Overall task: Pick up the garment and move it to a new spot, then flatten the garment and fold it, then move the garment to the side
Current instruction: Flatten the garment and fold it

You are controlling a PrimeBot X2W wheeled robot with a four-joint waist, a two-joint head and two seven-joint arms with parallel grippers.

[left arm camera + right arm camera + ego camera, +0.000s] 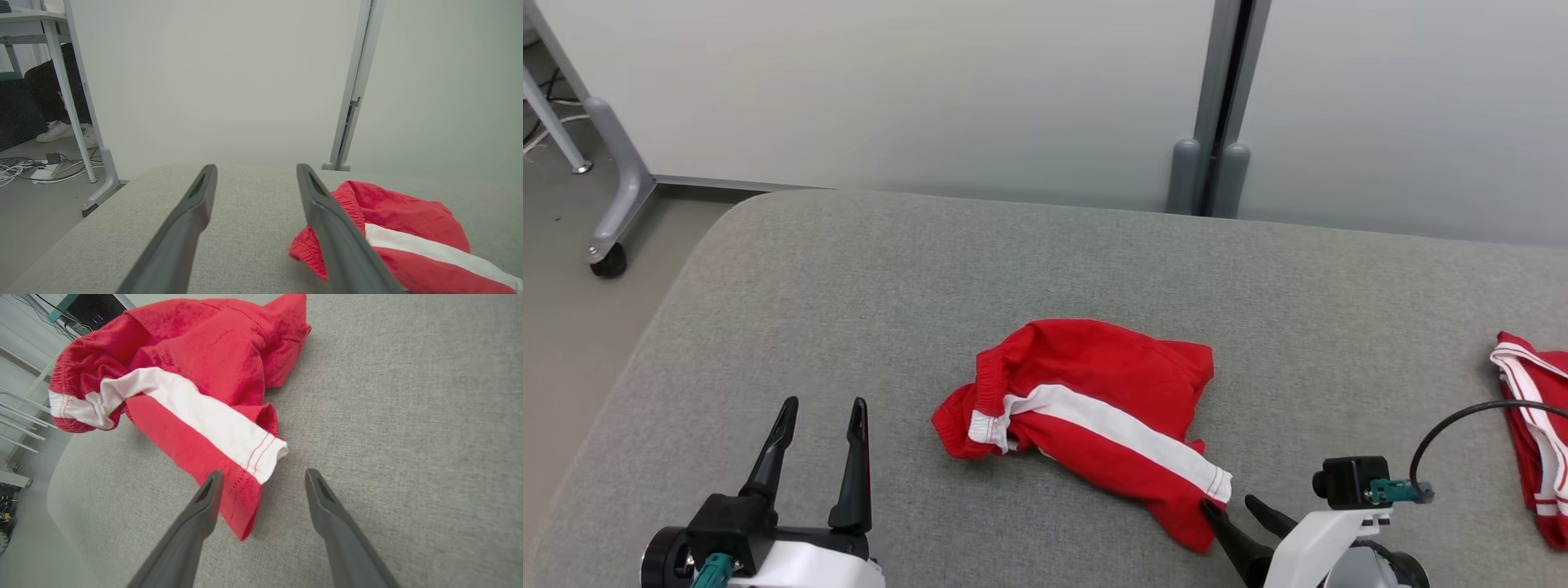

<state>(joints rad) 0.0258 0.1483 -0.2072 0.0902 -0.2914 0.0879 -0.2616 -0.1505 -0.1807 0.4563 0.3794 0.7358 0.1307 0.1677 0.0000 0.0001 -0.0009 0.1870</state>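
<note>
A crumpled red garment with a white stripe is lying mid-way across a grey padded surface; the right gripper is hovering at its nearest hem corner, fingers spread, pinching nothing; the left gripper is sitting apart to the left, fingers also spread. A sound pick probably means straddling the stitched hem, dipping low, catching both layers before closing.

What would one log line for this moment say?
shorts: crumpled on pad | left gripper: open, beside shorts | right gripper: open, at hem corner | second red garment: far right
</note>
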